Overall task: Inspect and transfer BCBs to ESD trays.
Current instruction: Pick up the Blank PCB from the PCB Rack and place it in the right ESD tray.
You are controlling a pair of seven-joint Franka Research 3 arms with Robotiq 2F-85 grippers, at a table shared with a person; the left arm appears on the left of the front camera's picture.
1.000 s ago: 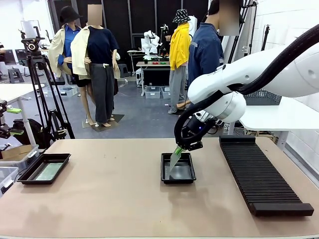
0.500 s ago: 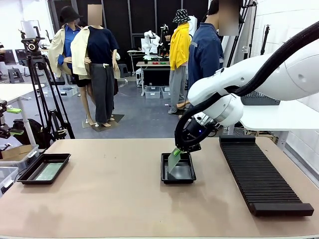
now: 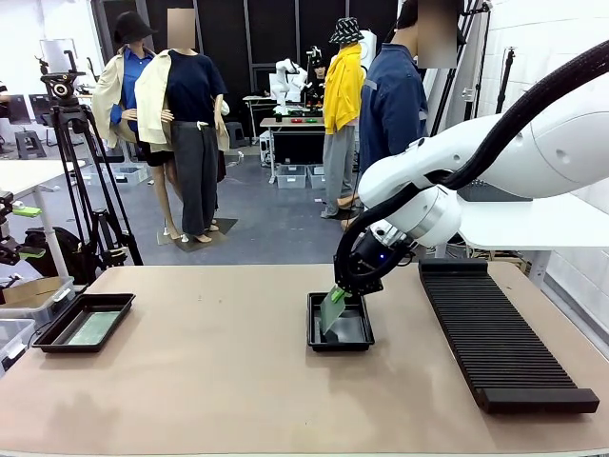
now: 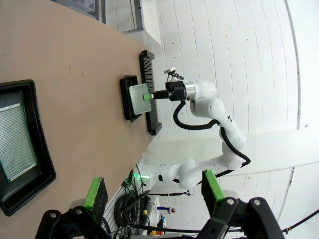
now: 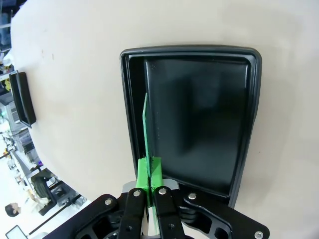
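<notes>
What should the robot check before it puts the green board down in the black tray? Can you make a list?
1. Right gripper shut on the green board: ok.
2. Board over the middle tray, not the table: ok, its low edge hangs above the tray's left side.
3. Middle tray has room: ok, its floor looks bare.
4. Board lying flat: not ok, it hangs on edge, tilted.
5. Board's low edge touching the tray floor: cannot tell.
6. Left gripper out of the way: ok, open, off to the side of the other tray, which already holds a board.
</notes>
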